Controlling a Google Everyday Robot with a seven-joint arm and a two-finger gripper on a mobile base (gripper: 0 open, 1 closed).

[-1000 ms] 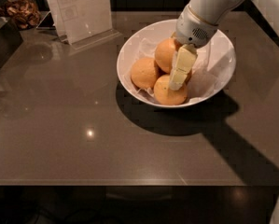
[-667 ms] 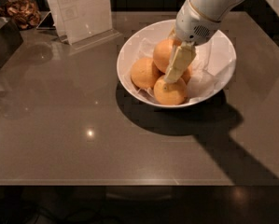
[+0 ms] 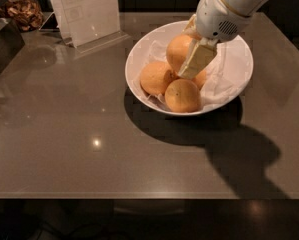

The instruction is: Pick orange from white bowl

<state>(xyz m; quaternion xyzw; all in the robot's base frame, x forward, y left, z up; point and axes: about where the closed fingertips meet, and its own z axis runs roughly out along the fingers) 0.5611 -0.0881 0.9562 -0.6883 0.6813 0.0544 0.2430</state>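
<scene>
The jaws have tilted and risen a little; at twelve o'clock in the white bowl (image 3: pixel 135 64) they grip the orange (image 3: pixel 179 51), seemingly just lifted off its neighbours (image 3: pixel 181 96). Carrying it clear remains.

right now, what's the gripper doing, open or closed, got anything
gripper: closed, holding an orange. It is down in the white bowl, around the orange on top of the pile.
</scene>
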